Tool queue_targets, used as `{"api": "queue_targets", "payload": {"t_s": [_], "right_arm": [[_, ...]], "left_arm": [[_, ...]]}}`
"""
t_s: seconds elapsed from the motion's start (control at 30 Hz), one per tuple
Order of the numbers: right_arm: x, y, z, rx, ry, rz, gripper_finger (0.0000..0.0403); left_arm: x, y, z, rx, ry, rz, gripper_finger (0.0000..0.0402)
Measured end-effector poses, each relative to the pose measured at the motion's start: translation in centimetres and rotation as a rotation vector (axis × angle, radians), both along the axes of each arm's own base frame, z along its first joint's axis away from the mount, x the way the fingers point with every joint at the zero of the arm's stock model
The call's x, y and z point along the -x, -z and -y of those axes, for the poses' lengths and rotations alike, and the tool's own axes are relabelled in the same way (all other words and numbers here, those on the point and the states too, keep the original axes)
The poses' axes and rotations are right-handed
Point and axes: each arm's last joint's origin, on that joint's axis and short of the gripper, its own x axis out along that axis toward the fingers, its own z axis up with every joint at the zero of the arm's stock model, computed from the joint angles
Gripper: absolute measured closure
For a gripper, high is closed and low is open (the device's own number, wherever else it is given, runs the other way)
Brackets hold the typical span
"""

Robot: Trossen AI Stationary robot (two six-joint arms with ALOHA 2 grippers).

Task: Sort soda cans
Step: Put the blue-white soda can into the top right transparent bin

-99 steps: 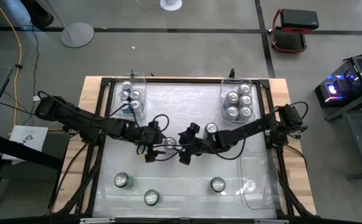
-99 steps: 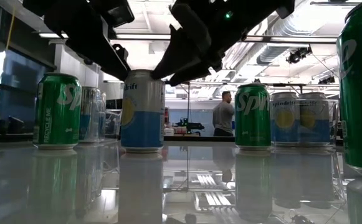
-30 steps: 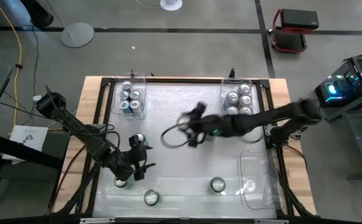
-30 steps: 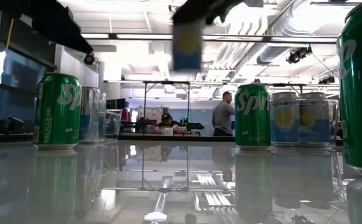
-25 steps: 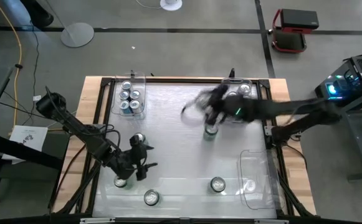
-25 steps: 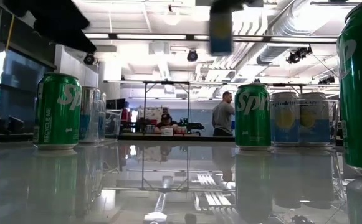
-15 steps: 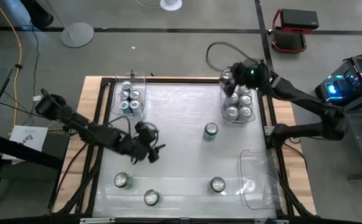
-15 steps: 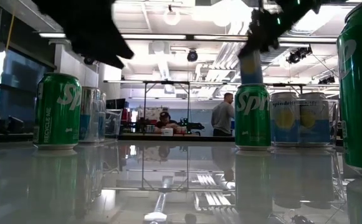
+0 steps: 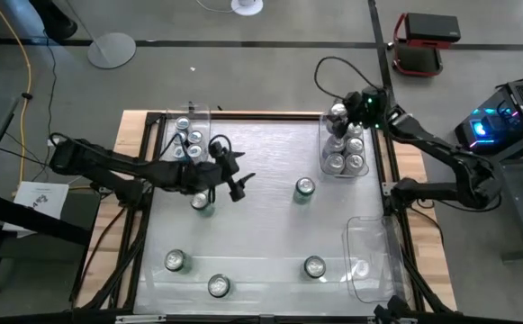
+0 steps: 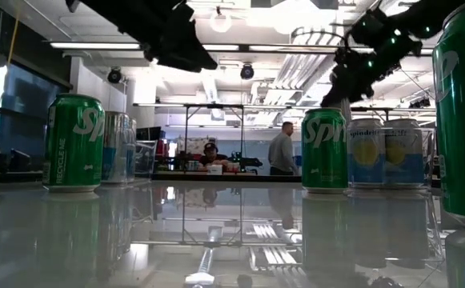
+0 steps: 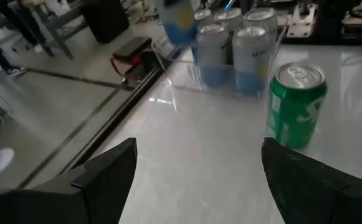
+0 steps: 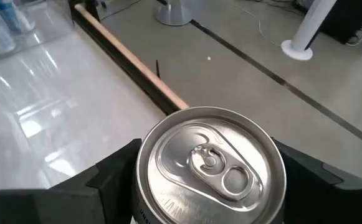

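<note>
Glossy white and ringed by a wooden frame, the surface (image 9: pixel 261 225) carries my work, with an open workshop beyond it where a person (image 10: pixel 280 149) stands far off under bright ceiling lights. My right fingers (image 9: pixel 337 115) are over the far end of the right bin (image 9: pixel 364 121), clamped around a silver-topped can (image 12: pixel 210 162) whose lid fills my right wrist view; I cannot make out its side colour from there. That bin holds a cluster of cans (image 9: pixel 344 151) below my grip, blue-and-pale ones as seen from the low view. My left fingers (image 9: pixel 234 180) hang spread wide and empty above the surface, just beside the left bin (image 9: pixel 189 115), which holds several cans (image 9: pixel 193 139); a green can (image 9: pixel 201 201) stands close under my left arm. Past my left fingers I see a lone green can (image 11: pixel 295 106) in front of the blue cans (image 11: pixel 233 48) in the right bin. That same green can stands near the middle of the surface, and three more cans wait along the near edge: one at the left (image 9: pixel 175 261), one beside it (image 9: pixel 219 286), and one toward the right (image 9: pixel 314 266). A third clear bin (image 9: pixel 374 261) lies at the near right corner.
</note>
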Motion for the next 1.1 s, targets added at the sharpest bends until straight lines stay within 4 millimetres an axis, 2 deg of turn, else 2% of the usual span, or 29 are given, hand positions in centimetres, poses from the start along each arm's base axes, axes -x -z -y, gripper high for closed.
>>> {"api": "queue_targets", "payload": {"t_s": [0.23, 0.4, 0.7, 1.03, 1.1], "right_arm": [[0.9, 3.6, 0.2, 0.000, 0.060, 0.056, 0.0123], [0.9, 4.6, 0.5, 0.039, 0.076, 0.076, 0.0123], [0.0, 7.4, 2.1, -0.034, 0.158, 0.037, 0.0123], [-0.1, 8.2, 2.7, -0.083, 0.183, 0.048, 0.0123], [-0.1, 8.2, 2.7, -0.088, 0.182, 0.050, 0.0109]], "left_arm": [[-0.2, -0.2, -1.0, 0.042, 0.022, 0.035, 0.0083], [-0.2, -0.2, -0.7, 0.099, 0.018, 0.067, 0.0083], [-0.3, -0.3, -0.3, 0.204, -0.016, 0.135, 0.0083], [-0.3, -0.3, -0.4, 0.198, -0.017, 0.131, 0.0083], [-0.3, -0.3, -0.4, 0.197, -0.018, 0.131, 0.0083]]}}
